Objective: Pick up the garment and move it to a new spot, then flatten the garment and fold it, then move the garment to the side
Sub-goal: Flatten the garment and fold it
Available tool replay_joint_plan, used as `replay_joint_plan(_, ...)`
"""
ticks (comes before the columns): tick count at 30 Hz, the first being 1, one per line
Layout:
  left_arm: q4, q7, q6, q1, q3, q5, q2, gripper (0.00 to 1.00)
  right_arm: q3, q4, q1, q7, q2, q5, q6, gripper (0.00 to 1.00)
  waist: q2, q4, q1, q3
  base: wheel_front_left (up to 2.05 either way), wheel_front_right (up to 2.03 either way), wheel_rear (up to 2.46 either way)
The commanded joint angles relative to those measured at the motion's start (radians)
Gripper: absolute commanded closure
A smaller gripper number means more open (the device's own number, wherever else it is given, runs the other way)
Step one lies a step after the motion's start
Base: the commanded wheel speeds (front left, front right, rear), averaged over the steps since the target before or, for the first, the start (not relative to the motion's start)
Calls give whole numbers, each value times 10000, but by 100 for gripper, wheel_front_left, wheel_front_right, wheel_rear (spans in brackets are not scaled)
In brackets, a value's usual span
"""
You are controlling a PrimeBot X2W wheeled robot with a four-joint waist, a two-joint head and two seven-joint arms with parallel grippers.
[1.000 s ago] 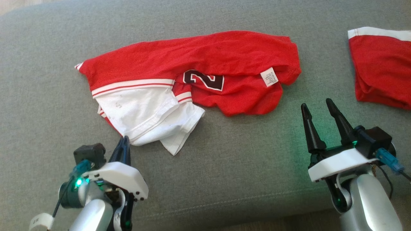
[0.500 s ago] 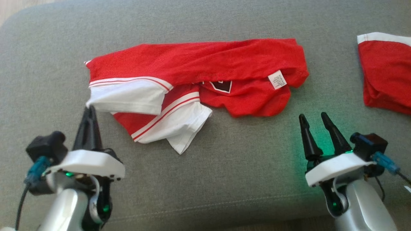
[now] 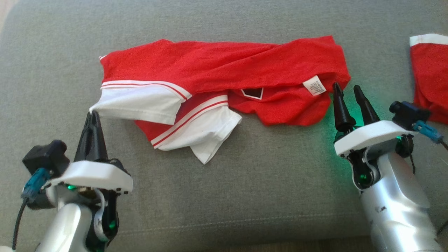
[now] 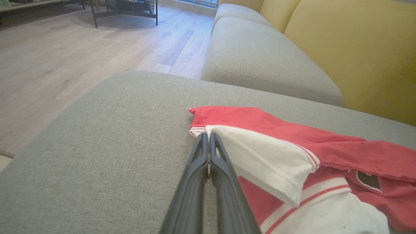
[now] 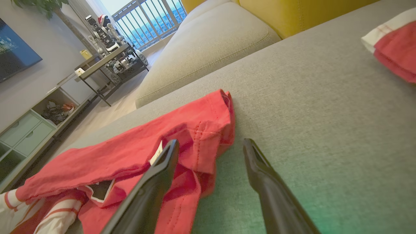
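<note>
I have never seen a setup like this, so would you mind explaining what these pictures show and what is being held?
This is a wheeled robot with two arms, each ending in a two-fingered gripper. One picture comes from a camera on its head, looking down on a grey sofa cushion. The other two come from cameras on its wrists, each looking along that arm's own fingers. On the cushion lies a crumpled red and white shirt; a second red garment lies off to the right. The left gripper is shut on the corner of a white sleeve. The right gripper is open at the shirt's other end, beside the label, holding nothing.
</note>
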Motion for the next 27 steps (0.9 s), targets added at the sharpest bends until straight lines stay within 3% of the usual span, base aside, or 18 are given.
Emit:
replay_joint_plan(1,-236,-23,-11,-547,343,-1,275,100,282,28,-443,-67,17,338,-4,0,0,98,-1,39,0,0,0)
replay_joint_plan(5,-163,-34,-44,-636,289,6,262,100,410,451,-727,-67,17,902,-4,0,0,176,-1,65,0,0,0)
replay_joint_plan(6,-139,-39,-50,-664,275,9,257,100,466,572,-810,-67,17,1011,-4,9,0,195,-1,72,0,0,0)
replay_joint_plan(7,-94,-54,-62,-710,251,4,241,100,534,737,-945,-67,17,1096,-4,44,0,220,-1,79,0,0,0)
replay_joint_plan(8,-71,-62,-70,-728,241,0,236,100,566,796,-991,-67,17,1119,-4,57,0,230,-1,78,0,0,0)
replay_joint_plan(13,47,-101,-73,-750,219,2,253,100,640,765,-1062,-67,17,1130,-4,99,0,224,-1,17,0,0,0)
replay_joint_plan(22,158,-209,-26,-621,322,-68,331,100,408,-72,-797,-67,17,581,-4,100,0,14,-1,-357,0,0,0)
replay_joint_plan(27,11,-424,-274,-872,730,-501,373,100,218,-534,-742,-67,17,278,-4,100,0,-83,-1,-809,0,0,0)
